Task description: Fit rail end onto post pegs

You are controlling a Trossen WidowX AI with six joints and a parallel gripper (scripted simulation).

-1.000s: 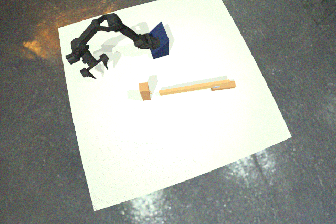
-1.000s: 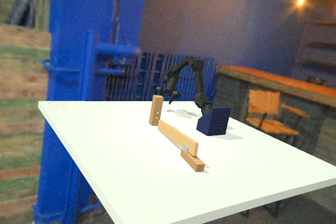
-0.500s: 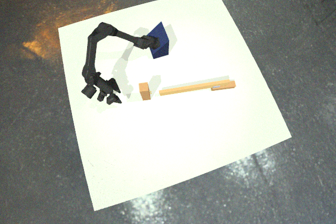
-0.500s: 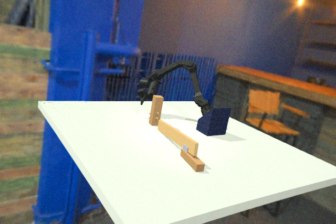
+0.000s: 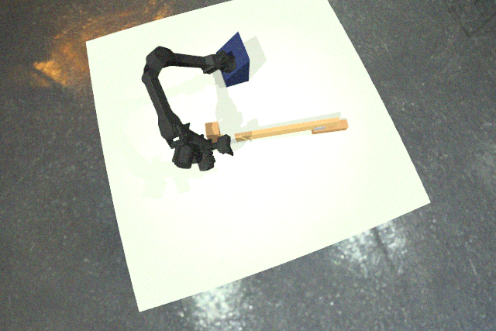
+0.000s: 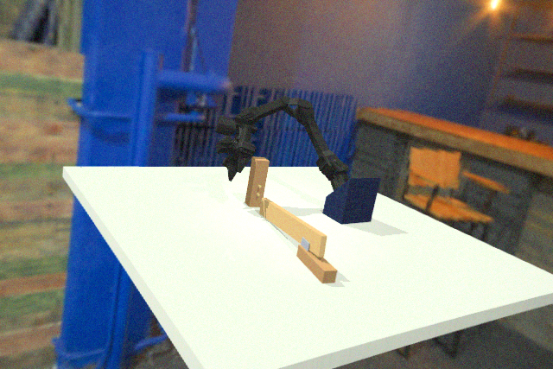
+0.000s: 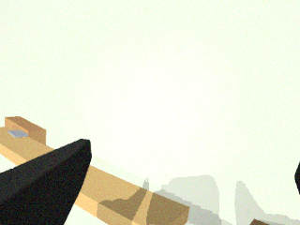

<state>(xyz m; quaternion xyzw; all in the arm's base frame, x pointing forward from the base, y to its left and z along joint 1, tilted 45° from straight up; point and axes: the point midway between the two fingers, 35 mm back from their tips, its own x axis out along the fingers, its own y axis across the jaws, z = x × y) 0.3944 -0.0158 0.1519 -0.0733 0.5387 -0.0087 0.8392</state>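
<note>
Blue pillar point(image 6: 134, 43), purple wall point(image 6: 334, 21), orange counter point(image 6: 446, 130), lamp point(image 6: 493, 2).
</note>
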